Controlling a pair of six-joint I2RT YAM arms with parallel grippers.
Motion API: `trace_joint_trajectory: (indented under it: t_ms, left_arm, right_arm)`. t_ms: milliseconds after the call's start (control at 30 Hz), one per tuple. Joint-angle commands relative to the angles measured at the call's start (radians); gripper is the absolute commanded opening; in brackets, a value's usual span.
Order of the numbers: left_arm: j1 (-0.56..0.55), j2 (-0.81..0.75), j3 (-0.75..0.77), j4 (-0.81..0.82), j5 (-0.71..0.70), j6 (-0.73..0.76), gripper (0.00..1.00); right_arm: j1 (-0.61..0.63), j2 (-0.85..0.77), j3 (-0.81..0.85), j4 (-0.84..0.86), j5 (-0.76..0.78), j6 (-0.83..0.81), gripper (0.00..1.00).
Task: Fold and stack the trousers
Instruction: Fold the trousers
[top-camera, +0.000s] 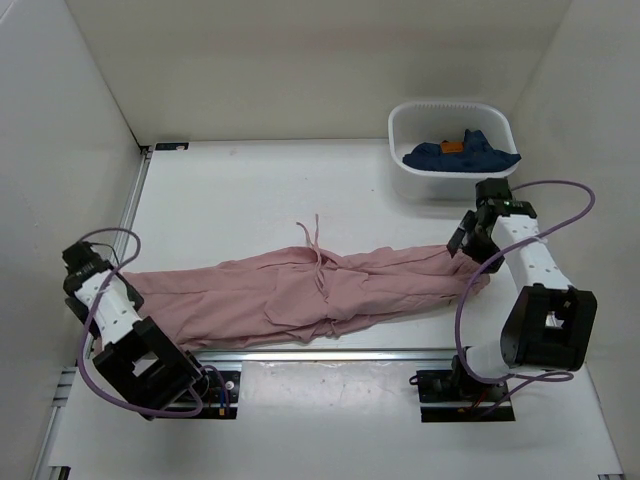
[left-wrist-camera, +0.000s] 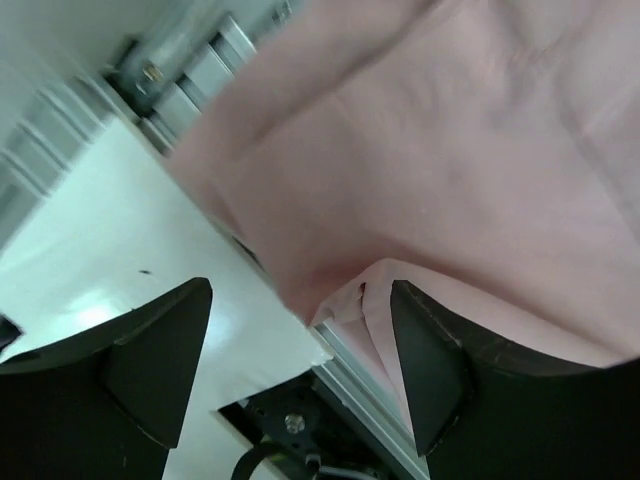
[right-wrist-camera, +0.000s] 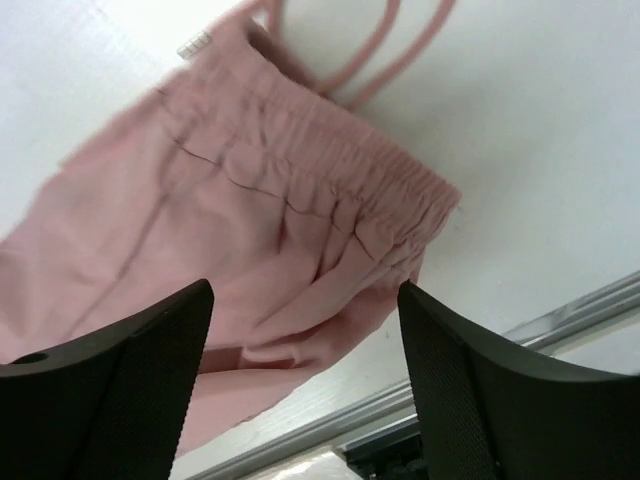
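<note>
The dusty-pink trousers (top-camera: 300, 295) lie stretched left to right across the white table, thin drawstrings (top-camera: 318, 250) trailing from their middle. My left gripper (top-camera: 85, 272) is at their left end. It is open (left-wrist-camera: 300, 290), and a folded pink edge (left-wrist-camera: 345, 300) lies between the fingers without being pinched. My right gripper (top-camera: 468, 238) hovers over the right end. It is also open (right-wrist-camera: 305, 290), above a gathered elastic edge (right-wrist-camera: 350, 190) with thin cords (right-wrist-camera: 340, 60) beyond it. Nothing is held.
A white tub (top-camera: 405, 175) at the back right holds a dark navy garment (top-camera: 460, 152) with an orange tag. An aluminium rail (top-camera: 330, 355) runs along the near edge under the trousers. White walls (top-camera: 60, 150) close in both sides and the back.
</note>
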Motion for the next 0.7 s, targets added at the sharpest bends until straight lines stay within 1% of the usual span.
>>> trace_joint_trajectory:
  t_ms: [0,33,67,100,133,233,300,333,400,467,500,533,633,667]
  left_arm:
    - [0.008,-0.006,0.183,-0.105,0.019,-0.001,0.84]
    - [0.008,0.005,0.211,-0.139,0.035,-0.001,0.84]
    - [0.008,0.005,0.243,-0.139,0.064,-0.001,0.85]
    - [0.008,0.005,0.243,-0.139,0.075,-0.001,0.85]
    - [0.008,0.016,0.234,-0.139,0.075,-0.001,0.85]
    - [0.008,0.046,0.153,-0.067,0.046,-0.001,0.87]
    - [0.008,0.080,0.087,0.005,0.033,-0.001,0.87]
    - [0.008,0.080,0.069,0.023,0.033,-0.001,0.87]
    - [0.008,0.111,0.043,0.034,0.033,-0.001,0.87]
    - [0.008,0.134,-0.003,0.082,0.021,-0.001,0.87]
    - [0.008,0.143,-0.020,0.095,0.009,-0.001,0.87]
    - [0.008,0.143,-0.051,0.108,-0.007,-0.001,0.87]
    - [0.008,0.155,-0.082,0.146,-0.007,-0.001,0.87]
    - [0.008,0.155,-0.095,0.155,-0.007,-0.001,0.87]
  right_arm:
    - [-0.004,-0.005,0.090,-0.045,0.029,-0.053,0.81]
    - [-0.004,-0.017,0.099,-0.059,0.029,-0.053,0.86]
    - [-0.004,-0.037,0.090,-0.079,0.029,-0.039,0.89]
    - [-0.004,-0.050,0.080,-0.088,0.029,-0.028,0.91]
    - [-0.004,-0.062,0.069,-0.088,0.029,-0.005,0.98]
    - [-0.004,-0.096,0.004,-0.074,-0.011,0.004,0.98]
    - [-0.013,-0.110,-0.045,-0.003,-0.050,0.004,0.98]
    - [-0.013,-0.093,-0.054,0.022,-0.089,0.018,0.98]
    - [-0.022,-0.032,-0.077,0.070,-0.117,0.044,0.98]
    - [-0.022,0.046,-0.100,0.165,-0.136,0.084,0.98]
    - [-0.036,0.073,-0.111,0.197,-0.175,0.099,0.98]
    - [-0.049,0.120,-0.134,0.275,-0.207,0.111,0.98]
    - [-0.050,0.182,-0.187,0.418,-0.262,0.179,0.98]
    - [-0.050,0.197,-0.187,0.435,-0.282,0.193,0.94]
